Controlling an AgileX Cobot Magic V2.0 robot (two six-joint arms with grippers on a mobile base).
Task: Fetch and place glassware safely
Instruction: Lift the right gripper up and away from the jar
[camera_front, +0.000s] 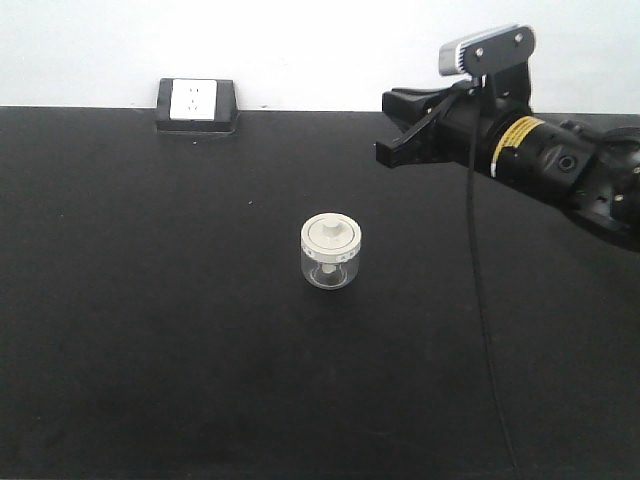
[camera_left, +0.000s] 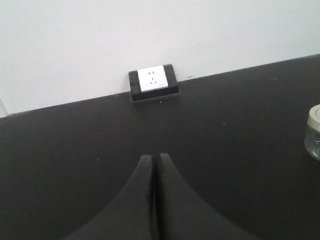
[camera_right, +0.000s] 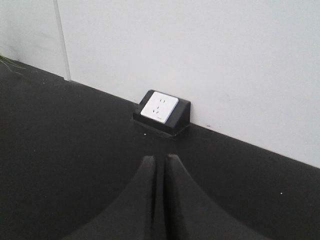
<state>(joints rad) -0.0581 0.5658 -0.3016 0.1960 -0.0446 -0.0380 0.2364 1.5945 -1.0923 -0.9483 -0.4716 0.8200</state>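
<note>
Although nothing has been grasped yet, the layout already hints at where trouble could come from. At the far left rear of the black table (camera_front: 120, 330), against the white wall (camera_front: 300, 50), sits a power socket block (camera_front: 196, 105), well apart from everything else. The left gripper (camera_left: 154, 159) appears only in its own wrist view, fingers pressed together and empty; the jar shows at that view's right edge, off its line.

Near the table's centre stands the glass jar (camera_front: 331, 252), upright, its off-white lid (camera_front: 331, 235) seated on top with the knob up — nothing touches it.

To the right and farther back hovers the right gripper (camera_front: 392, 125), above the surface and well apart from the jar. Its wrist view shows the jaws closed with nothing between them, aimed toward the socket, not the jar.

My judgement: closed jaws coming down would strike the lid or tip the jar, so they must open first. Clear glass is slick — a grip on the lid alone might lift it off and leave or drop the body.
</note>
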